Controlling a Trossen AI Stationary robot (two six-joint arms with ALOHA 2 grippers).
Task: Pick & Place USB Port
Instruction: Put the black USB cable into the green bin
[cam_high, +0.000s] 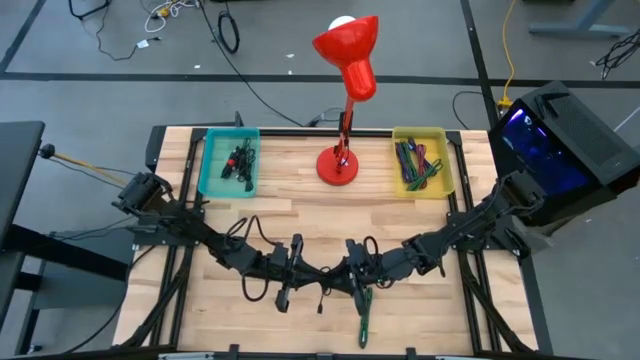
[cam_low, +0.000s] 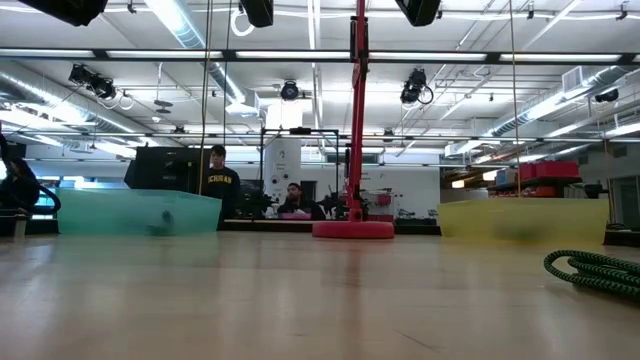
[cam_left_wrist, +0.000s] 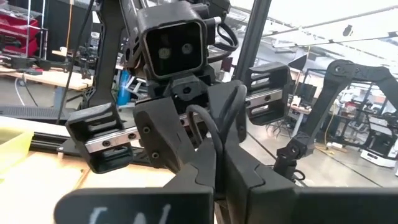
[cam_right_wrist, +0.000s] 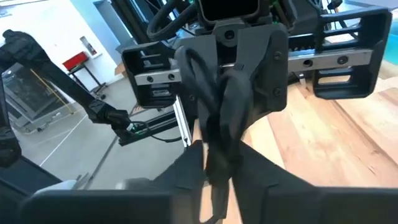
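Observation:
A thin black cable (cam_high: 325, 277) runs between my two grippers, which face each other over the table's near middle. My left gripper (cam_high: 298, 262) is shut on one end of it, and my right gripper (cam_high: 352, 264) is opening to let go of the other. In the left wrist view the black cable (cam_left_wrist: 208, 127) loops up between my left gripper (cam_left_wrist: 214, 183) and the right arm's gripper opposite. A green-and-black cable (cam_high: 363, 318) lies on the table below the right gripper, and its coil (cam_low: 595, 270) rests flat on the wood. Neither gripper shows in the low view. My left gripper pinches the black cable's end (cam_left_wrist: 216, 163) between its two fingers, coming level from the table's left. The cable rises from them in a slack loop. My right gripper is opening to let go of the black cable's other end (cam_right_wrist: 214, 158) between its two fingers, level from the table's right, with a slack loop (cam_right_wrist: 199, 78) above them.
A teal bin (cam_high: 212, 172) with black cables sits far left and a yellow bin (cam_high: 443, 165) with coloured cables far right. A red lamp (cam_high: 340, 165) stands between them. More black cable (cam_high: 283, 295) trails by the left gripper. People sit in the room beyond the table.

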